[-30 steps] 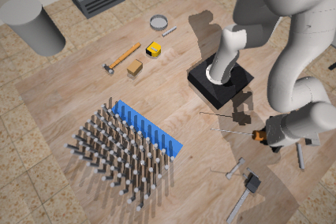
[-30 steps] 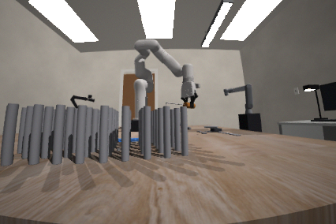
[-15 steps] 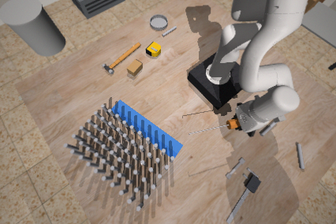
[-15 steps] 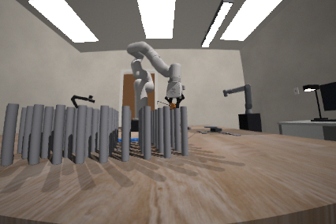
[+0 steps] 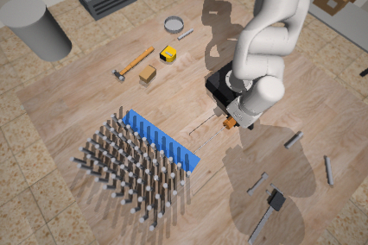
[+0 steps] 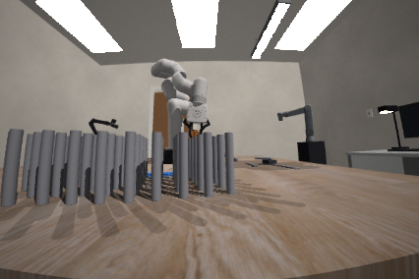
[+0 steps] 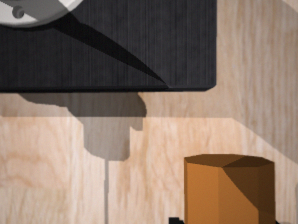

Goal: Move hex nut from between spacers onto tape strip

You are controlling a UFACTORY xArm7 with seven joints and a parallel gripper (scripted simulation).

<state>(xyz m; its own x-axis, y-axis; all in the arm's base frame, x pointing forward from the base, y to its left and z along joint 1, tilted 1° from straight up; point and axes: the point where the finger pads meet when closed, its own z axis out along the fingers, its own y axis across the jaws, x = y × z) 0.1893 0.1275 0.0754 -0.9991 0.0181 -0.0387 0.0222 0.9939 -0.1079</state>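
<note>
Hex nut first: can't pick it out in any view, lost somewhere in that forest of spacers if anywhere.

Pincer clenched on the orange-brown handle of the hook pick, hanging just off the front corner of the arm's black base plate. Handle fills the lower right of the wrist view as a faceted orange stub, with the base plate across the top and bare table wood between. Thin wire shaft running from the handle down-left toward the strip of tape, tip close to the strip's near end but not clearly touching it. Can't make out the hook itself, too thin.

Blue strip lying right along the spacer grid's edge on the arm's side. Spacers all standing upright, same story from the low exterior view, with the pincer hovering behind them.

Further out on the table: hammer, small wooden block, yellow tape measure and a round tin on the far side. Couple of grey pins and a mallet well apart on the other side.
</note>
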